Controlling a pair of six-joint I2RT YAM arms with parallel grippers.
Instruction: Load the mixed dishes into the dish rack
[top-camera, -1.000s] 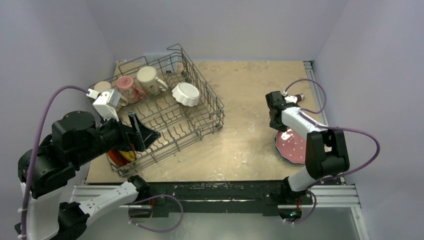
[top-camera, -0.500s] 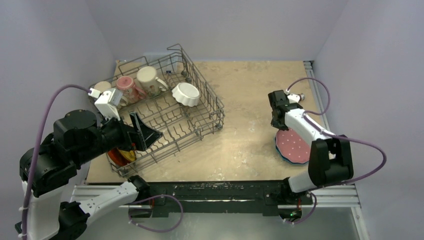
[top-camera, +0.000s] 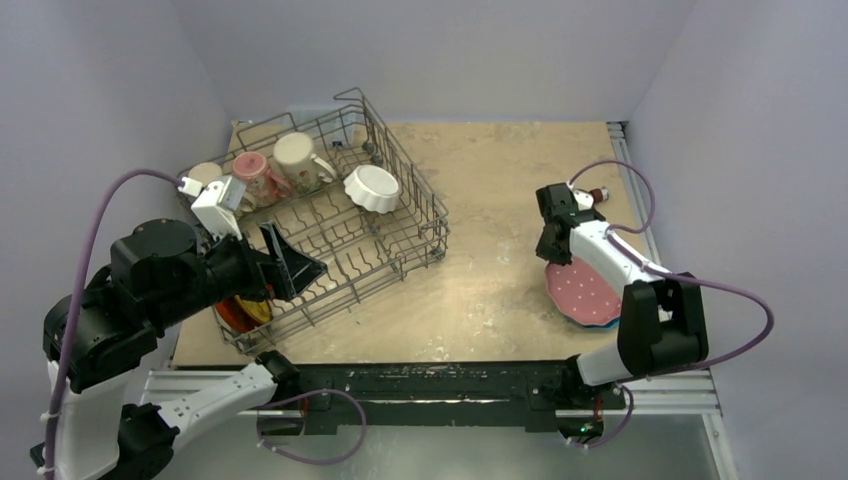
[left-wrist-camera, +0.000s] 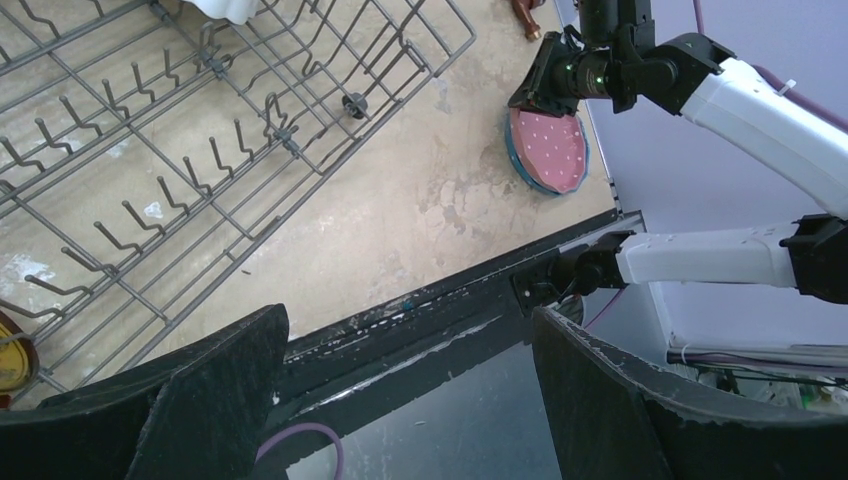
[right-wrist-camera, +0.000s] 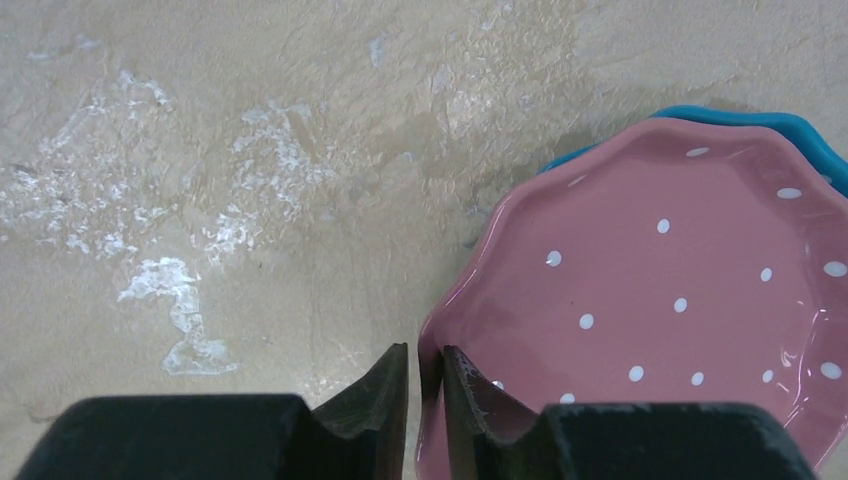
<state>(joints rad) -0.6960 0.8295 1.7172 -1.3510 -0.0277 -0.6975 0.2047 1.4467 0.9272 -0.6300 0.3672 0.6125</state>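
The grey wire dish rack (top-camera: 440, 215) stands at the far left of the table. It holds the beige mug (top-camera: 205, 173), the pink mug (top-camera: 250, 167), the cream mug (top-camera: 295, 150) and the white fluted bowl (top-camera: 372, 186). The red-orange plate (top-camera: 240, 312) stands at the rack's near left corner. My right gripper (right-wrist-camera: 425, 365) is shut on the left rim of the pink white-dotted plate (right-wrist-camera: 680, 300), which lies tilted over the blue plate (right-wrist-camera: 740, 125). My left gripper (left-wrist-camera: 410, 400) is open and empty above the rack's near edge (left-wrist-camera: 200, 150).
The two plates sit near the table's right edge (top-camera: 640, 230), close to the side wall. A small brown object (top-camera: 598, 193) lies behind the right wrist. The black front rail (top-camera: 440, 380) runs along the near edge. Bare table (top-camera: 490, 200) lies between rack and plates.
The right gripper has closed on the pink dotted plate's rim and drawn that edge slightly left and up. The left arm has barely moved.
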